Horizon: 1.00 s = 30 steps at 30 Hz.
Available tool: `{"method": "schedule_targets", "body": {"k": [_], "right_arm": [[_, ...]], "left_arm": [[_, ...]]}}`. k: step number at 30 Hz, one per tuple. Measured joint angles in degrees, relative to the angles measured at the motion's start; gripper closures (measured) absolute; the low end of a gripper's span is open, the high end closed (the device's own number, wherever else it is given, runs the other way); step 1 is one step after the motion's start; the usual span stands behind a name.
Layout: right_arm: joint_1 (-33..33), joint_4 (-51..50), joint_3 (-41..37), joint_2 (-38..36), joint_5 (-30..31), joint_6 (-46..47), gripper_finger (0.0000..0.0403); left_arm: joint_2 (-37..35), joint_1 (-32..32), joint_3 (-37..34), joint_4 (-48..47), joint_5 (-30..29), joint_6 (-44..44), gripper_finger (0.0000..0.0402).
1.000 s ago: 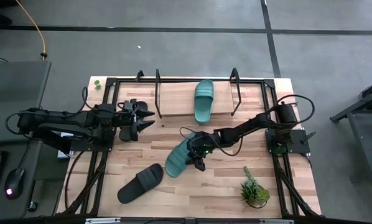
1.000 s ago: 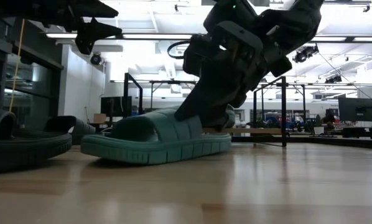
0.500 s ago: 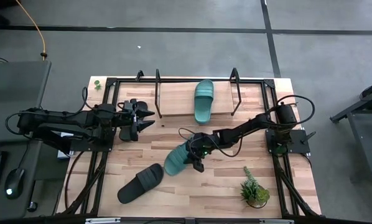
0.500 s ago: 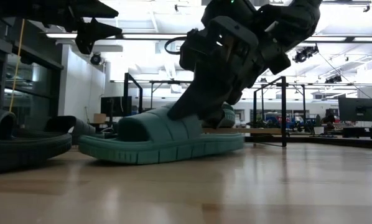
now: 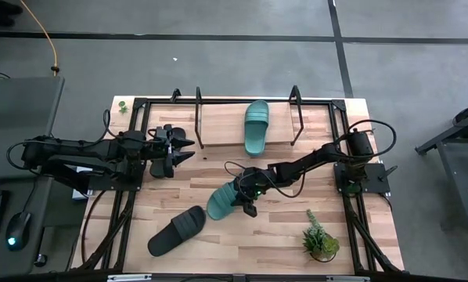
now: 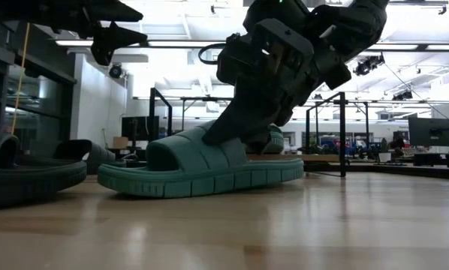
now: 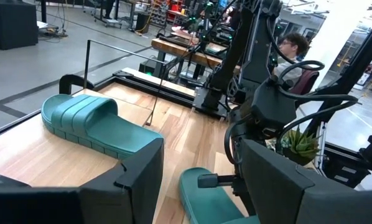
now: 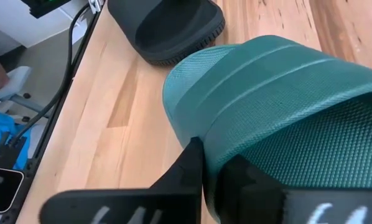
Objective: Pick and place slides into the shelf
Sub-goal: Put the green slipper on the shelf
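One teal slide (image 5: 257, 127) lies on the shelf (image 5: 218, 125), a light board in a black tube frame at the back of the table. A second teal slide (image 5: 221, 201) lies on the tabletop in the middle, and my right gripper (image 5: 246, 197) is shut on the edge of its wide strap (image 8: 260, 81). In the low view this slide (image 6: 202, 169) rests on the wood under the right gripper (image 6: 239, 139). A black slide (image 5: 177, 230) lies near the front left. My left gripper (image 5: 185, 150) hovers open and holding nothing at the shelf's left end.
A potted plant (image 5: 321, 240) stands at the front right of the table. Another dark slide-like shape (image 5: 165, 131) sits by the shelf's left posts. Black frame rails run along both table sides. A person sits beyond the table in the left wrist view.
My right gripper has shut on the teal slide's strap, and the slide has turned slightly. The left arm has not moved.
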Motion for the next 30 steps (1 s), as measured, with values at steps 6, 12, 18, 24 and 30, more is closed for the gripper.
{"method": "schedule_targets", "body": {"k": [6,12,18,24,30], "right_arm": [[-0.2,-0.5,0.0,-1.5,1.7,-1.1,0.0402],[0.0,-2.7,0.0,-4.4,6.9,-3.0,0.0402],[0.4,-7.2,0.0,-6.2,13.3,-4.6,0.0402],[0.5,-7.7,0.0,-6.6,17.5,-6.7,0.0403],[0.8,-8.7,0.0,-6.8,22.6,-9.0,0.0403]], "left_arm": [[0.0,0.0,0.0,0.0,0.0,0.0,0.0204],[0.0,0.0,0.0,0.0,0.0,0.0,0.0204],[0.0,0.0,0.0,0.0,0.0,0.0,0.0204],[0.0,0.0,0.0,-0.1,0.0,0.0,0.0204],[0.0,0.0,0.0,-0.1,0.0,0.0,0.0204]]}}
